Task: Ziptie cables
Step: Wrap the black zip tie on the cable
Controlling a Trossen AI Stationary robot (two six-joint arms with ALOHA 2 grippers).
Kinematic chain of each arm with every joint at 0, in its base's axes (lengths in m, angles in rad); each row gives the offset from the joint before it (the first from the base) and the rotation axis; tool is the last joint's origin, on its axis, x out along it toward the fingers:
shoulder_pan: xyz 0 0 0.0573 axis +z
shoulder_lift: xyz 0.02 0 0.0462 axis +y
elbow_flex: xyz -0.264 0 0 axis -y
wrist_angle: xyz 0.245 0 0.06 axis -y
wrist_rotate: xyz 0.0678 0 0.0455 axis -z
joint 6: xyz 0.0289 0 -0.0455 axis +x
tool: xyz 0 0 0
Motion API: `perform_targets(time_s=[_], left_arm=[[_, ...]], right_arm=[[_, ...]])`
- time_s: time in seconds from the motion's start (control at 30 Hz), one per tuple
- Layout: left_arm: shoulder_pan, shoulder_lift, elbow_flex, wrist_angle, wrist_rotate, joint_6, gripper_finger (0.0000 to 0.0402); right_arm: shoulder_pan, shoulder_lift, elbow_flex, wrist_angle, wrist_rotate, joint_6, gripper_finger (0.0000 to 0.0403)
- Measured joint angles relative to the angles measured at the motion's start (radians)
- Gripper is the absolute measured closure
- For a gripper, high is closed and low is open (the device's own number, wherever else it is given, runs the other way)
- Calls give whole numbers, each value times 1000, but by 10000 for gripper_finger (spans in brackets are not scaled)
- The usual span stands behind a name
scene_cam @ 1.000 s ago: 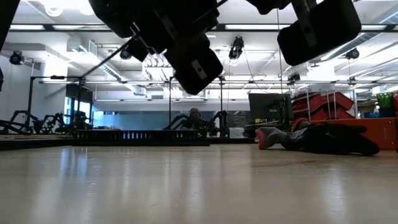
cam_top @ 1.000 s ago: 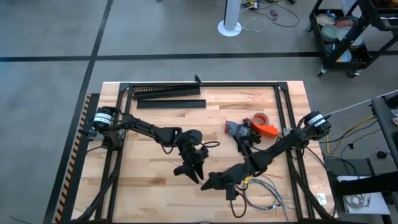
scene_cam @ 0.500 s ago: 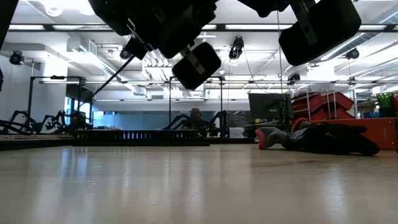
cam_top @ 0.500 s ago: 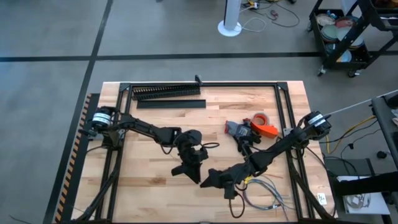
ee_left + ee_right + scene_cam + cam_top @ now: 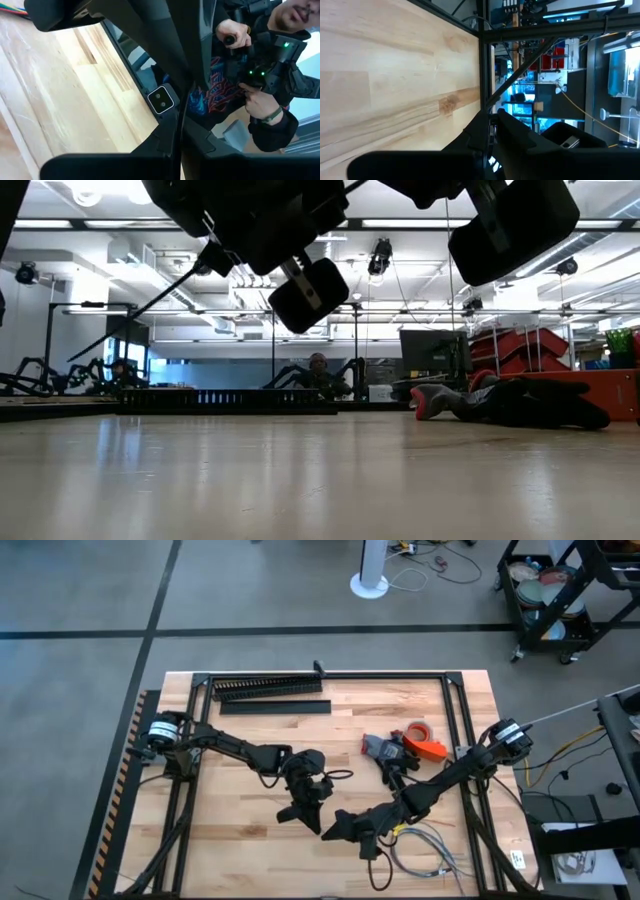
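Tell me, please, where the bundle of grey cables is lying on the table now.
In the high view, the cables lie on the table at its near right corner, beside the right gripper and below the right arm.

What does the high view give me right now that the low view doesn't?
Only the high view shows the cables lying at the table's near right edge, the red tape roll, the table frame, and where each hand sits: left hand and right hand close together mid-table.

Only the low view shows that both arms hang above the bare tabletop, and the room behind, with a person seated at the far side.

Both show the black comb-toothed duct along the far edge and the dark work gloves on the right.
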Motion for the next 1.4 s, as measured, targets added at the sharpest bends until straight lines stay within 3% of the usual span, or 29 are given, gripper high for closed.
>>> perform_targets(time_s=[0.3, 0.67, 0.83, 1.17, 1.4], left_arm=[[0, 0, 0, 0, 0, 1, 401], [0, 0, 0, 0, -1, 9, 402], [0, 0, 0, 0, -1, 12, 402], [0, 0, 0, -2, 5, 13, 402], [-2, 0, 0, -3, 18, 9, 402]], right_arm=[[-1, 0, 0, 0, -8, -4, 380], [-34, 0, 2, 0, -35, -7, 306], [-43, 0, 3, 0, -36, -7, 315], [-53, 0, 3, 0, -26, -1, 373], [-53, 0, 4, -30, -1, 0, 336]])
